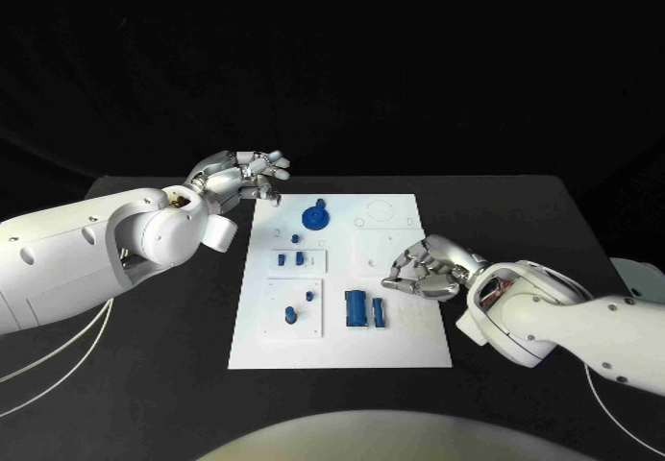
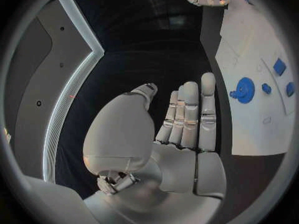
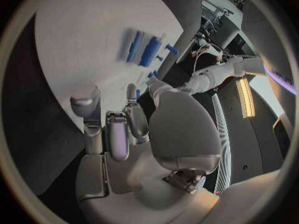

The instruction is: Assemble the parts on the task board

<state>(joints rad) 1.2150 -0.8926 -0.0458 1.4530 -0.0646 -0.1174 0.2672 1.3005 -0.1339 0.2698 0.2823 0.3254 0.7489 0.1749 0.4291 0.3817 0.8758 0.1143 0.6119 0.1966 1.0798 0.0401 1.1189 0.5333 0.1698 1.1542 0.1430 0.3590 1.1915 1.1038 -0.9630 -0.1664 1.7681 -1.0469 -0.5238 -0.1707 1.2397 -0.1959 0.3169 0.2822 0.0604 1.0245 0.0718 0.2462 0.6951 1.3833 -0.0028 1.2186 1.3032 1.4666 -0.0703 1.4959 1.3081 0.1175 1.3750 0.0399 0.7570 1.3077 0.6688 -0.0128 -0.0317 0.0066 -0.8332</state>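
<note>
The white task board (image 1: 339, 331) lies flat in the middle of the black counter (image 1: 153, 375), its long side running away from the robot. Near its far end stands a round blue part (image 1: 317, 216) with a small knob on top, just beside faint circular outlines on the board's far right portion. Closer in, a raised oblong plate holds two small blue parts (image 1: 290, 258) side by side, with a tiny one just beyond them. A second, square plate nearer the robot carries a short upright blue part (image 1: 291, 313). To the right of that plate, two long blue bars (image 1: 363, 309) lie parallel, the wider one on the left and the thinner one close beside it.

The left hand (image 1: 247, 176) hovers off the board's far left corner, above the counter, holding nothing; in the left wrist view its fingers (image 2: 190, 114) stretch out straight and close together, with the thumb set apart, and the round blue part shows beyond them on the board.

The right hand (image 1: 427, 269) sits at the board's right edge, just right of the long bars, fingers curled inward. No part is visible in its grasp, and the right wrist view shows its fingers (image 3: 115, 129) bent above bare board.
</note>
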